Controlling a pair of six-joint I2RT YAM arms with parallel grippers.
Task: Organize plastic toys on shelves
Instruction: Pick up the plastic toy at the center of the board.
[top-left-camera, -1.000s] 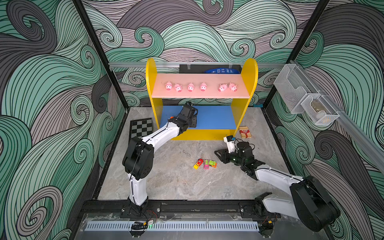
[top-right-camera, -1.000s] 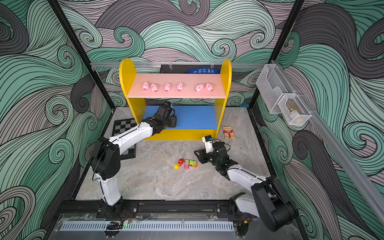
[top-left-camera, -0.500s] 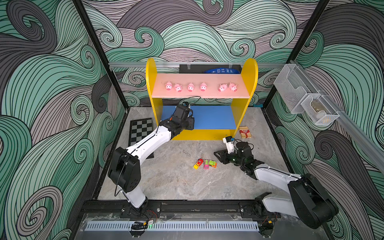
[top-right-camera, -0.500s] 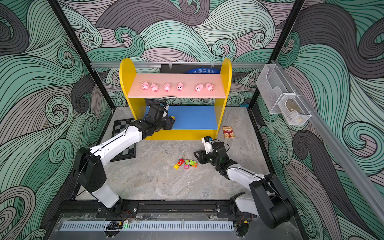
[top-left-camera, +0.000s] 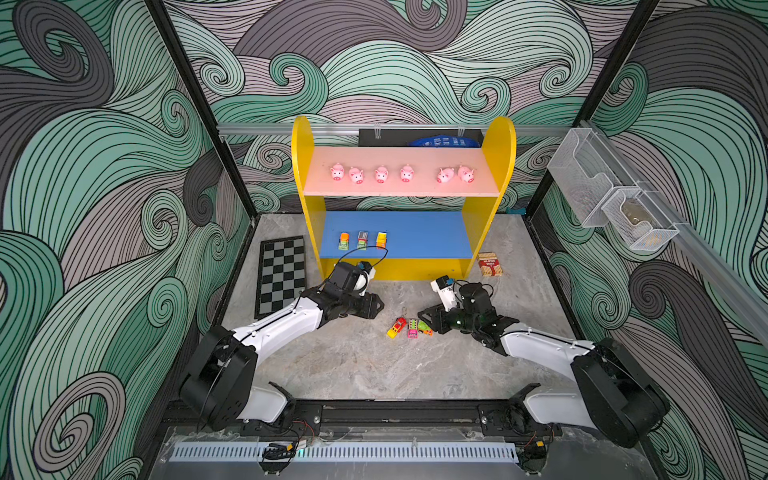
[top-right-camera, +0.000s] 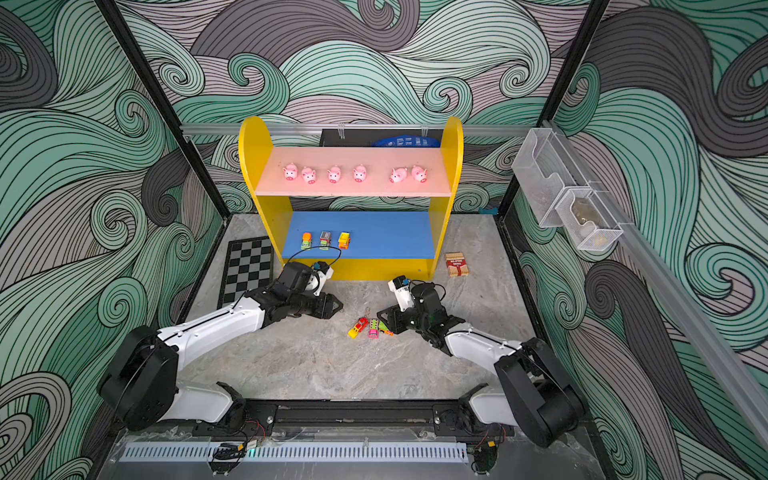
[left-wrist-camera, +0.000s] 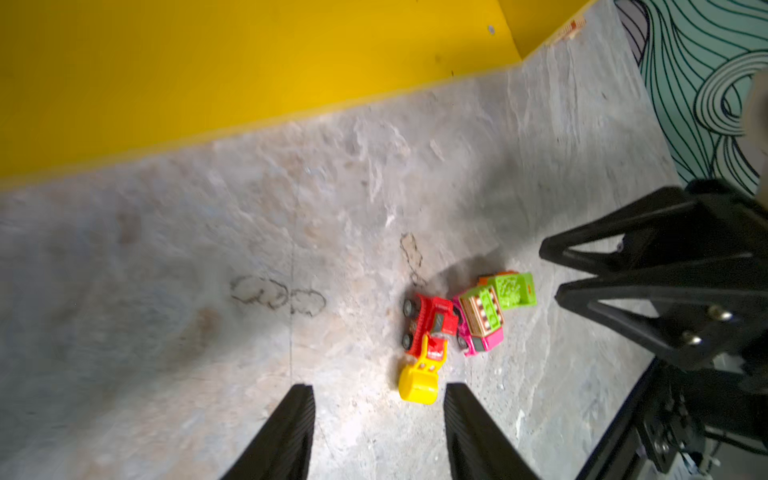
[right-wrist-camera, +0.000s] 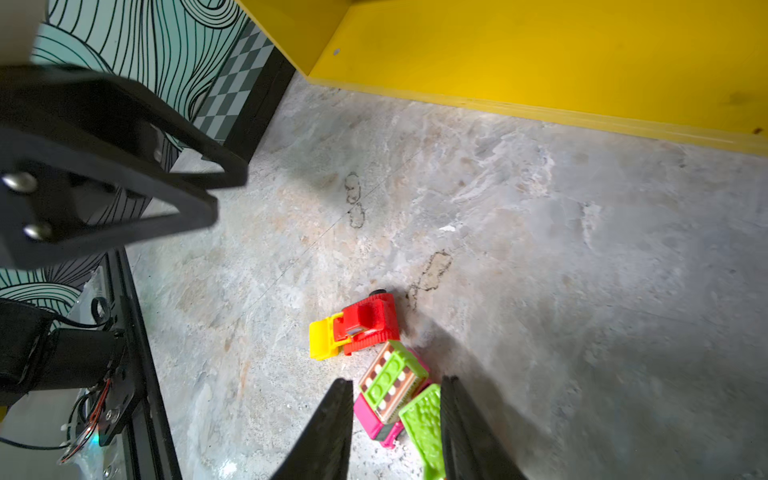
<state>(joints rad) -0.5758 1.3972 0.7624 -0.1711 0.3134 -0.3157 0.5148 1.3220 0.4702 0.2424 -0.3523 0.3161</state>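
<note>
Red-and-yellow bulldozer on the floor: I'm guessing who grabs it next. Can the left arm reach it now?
Probably yes. The bulldozer lies on bare floor just ahead of the left gripper's open fingers, with nothing between; the right gripper sits beyond, by the green truck.

Glossy plastic pigs (top-left-camera: 381, 174) on matt painted shelves (top-left-camera: 500, 145); shiny plastic cars (left-wrist-camera: 432, 324) on a mottled, stone-look matt table (top-left-camera: 353, 365); wire-mesh metal baskets (top-left-camera: 582, 178).
</note>
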